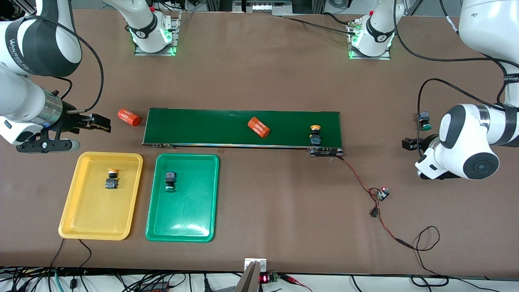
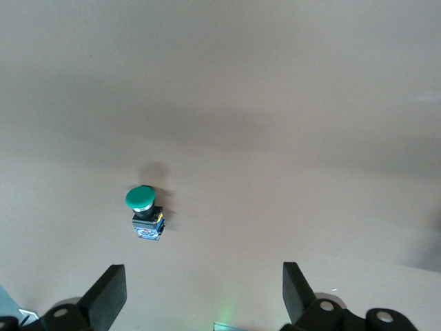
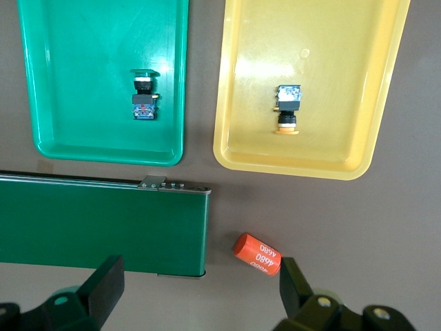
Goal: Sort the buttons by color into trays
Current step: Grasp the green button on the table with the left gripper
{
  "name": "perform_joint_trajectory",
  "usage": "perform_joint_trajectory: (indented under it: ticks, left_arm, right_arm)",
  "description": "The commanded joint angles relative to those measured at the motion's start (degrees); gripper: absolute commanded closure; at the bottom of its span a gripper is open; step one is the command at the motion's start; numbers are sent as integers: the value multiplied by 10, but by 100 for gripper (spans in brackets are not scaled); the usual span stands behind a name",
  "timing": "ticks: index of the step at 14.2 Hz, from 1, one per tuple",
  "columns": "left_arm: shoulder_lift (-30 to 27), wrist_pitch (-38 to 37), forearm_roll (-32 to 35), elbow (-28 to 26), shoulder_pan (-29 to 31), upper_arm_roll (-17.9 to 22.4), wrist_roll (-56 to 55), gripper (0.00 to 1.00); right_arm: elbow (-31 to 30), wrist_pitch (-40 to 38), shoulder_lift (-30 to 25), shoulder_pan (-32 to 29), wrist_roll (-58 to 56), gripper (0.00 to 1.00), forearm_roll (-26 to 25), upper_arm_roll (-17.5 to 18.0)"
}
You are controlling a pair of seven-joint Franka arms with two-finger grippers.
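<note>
sorted so far: one yellow button [image 1: 111,178] lay in the yellow tray [image 1: 73,211], and one green button [image 1: 170,181] lay in the green tray [image 1: 182,227].
still loose: a second yellow button [image 1: 315,134] stood on the belt [image 1: 202,127] at the left arm's end; a second green button [image 1: 424,121] sat on the bare desk [image 1: 284,211] just beside the left arm.
left end effector: the left end effector [image 2: 204,293] hung released over the desk with the loose green button near it, holding nothing.
right end effector: the right end effector [image 3: 200,289] hovered released and empty over the belt's end by the trays.
risk, wrong pick: two orange cylinders, one on the belt [image 1: 258,127] and one on the desk [image 1: 129,117], shared the yellow button's colour and could be grabbed by mistake.
risk, slip: the buttons were small with round caps; an off-centre pinch would likely tip or flick one away.
risk, carry: the loose green button sat well apart from its tray, so a weak grip could drop it over the belt.
</note>
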Motion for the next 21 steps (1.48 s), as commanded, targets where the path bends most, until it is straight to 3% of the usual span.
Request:
perform_joint_trajectory:
  ticks: [1, 11, 21]
  left_arm:
    - [3, 21, 15, -23, 31, -7, 16, 0]
    - [4, 130, 85, -142, 77, -7, 17, 0]
    - [-37, 137, 91, -191, 101, -8, 39, 0]
  right_arm:
    - [-9, -3, -10, 1, -4, 0, 6, 1]
    - [-13, -15, -13, 1, -3, 0, 5, 1]
    - [-13, -19, -13, 0, -3, 0, 5, 1]
